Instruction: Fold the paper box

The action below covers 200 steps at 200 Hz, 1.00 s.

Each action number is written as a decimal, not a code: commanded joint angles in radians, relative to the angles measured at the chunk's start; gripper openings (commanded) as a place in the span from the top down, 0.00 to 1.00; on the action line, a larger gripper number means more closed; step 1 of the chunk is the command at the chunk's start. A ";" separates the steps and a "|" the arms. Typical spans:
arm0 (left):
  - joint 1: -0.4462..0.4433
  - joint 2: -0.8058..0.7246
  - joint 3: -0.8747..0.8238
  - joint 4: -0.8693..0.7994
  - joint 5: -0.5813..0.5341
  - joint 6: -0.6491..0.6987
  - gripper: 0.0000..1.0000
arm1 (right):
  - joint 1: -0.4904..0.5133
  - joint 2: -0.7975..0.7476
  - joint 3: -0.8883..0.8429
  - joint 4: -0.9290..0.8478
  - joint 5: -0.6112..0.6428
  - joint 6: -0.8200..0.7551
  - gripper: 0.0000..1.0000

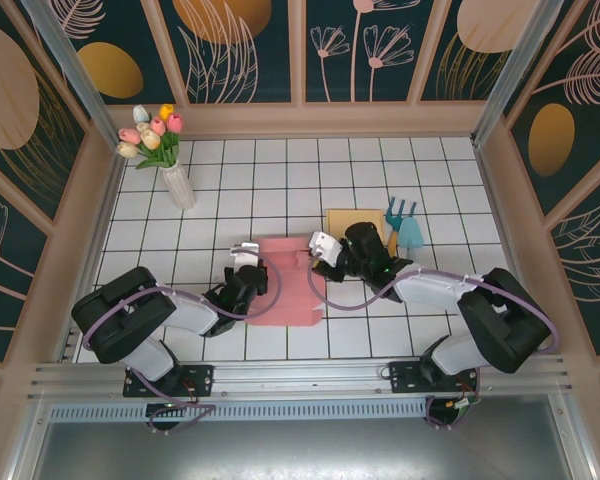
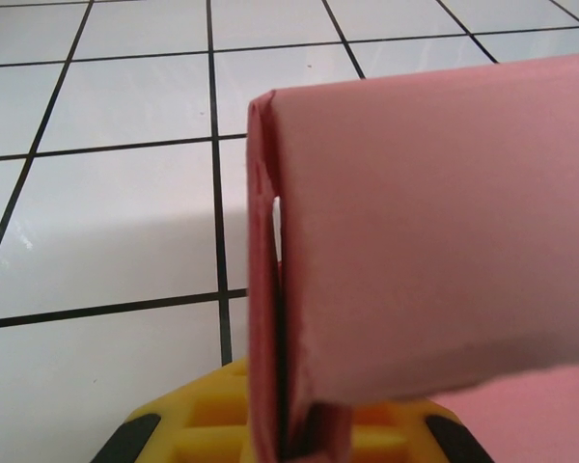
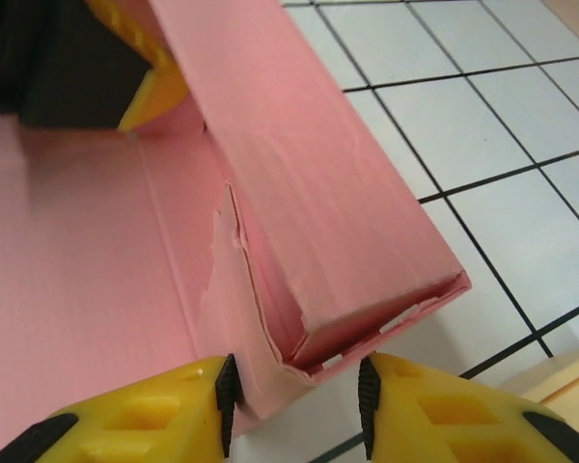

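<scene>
The pink paper box (image 1: 292,285) lies partly folded on the white tiles between both arms. My left gripper (image 1: 252,270) is at its left edge. In the left wrist view it (image 2: 294,436) is shut on an upright pink wall (image 2: 262,289), with a folded panel (image 2: 434,222) leaning over to the right. My right gripper (image 1: 320,258) is at the box's right edge. Its jaws (image 3: 294,388) straddle the end of a doubled-over side wall (image 3: 309,183); the left pad (image 3: 226,386) touches the paper, the right pad (image 3: 369,391) stands a little apart. The left gripper's yellow finger (image 3: 152,89) shows at the far end.
A white vase (image 1: 178,185) of tulips stands at the back left. A tan paper box (image 1: 352,220) and teal garden tools (image 1: 408,226) lie just behind the right gripper. Wooden walls enclose the tiled table on three sides.
</scene>
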 commanded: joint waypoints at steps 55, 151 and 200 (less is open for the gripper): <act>-0.014 -0.033 0.027 -0.013 0.078 -0.045 0.98 | 0.101 0.064 -0.051 0.384 0.262 0.400 0.68; -0.020 0.003 0.081 -0.098 0.084 -0.150 0.98 | 0.171 0.301 0.023 0.445 0.757 0.603 0.87; -0.020 -0.020 0.104 -0.243 -0.092 -0.292 0.97 | 0.178 0.322 0.047 0.282 1.098 0.755 0.86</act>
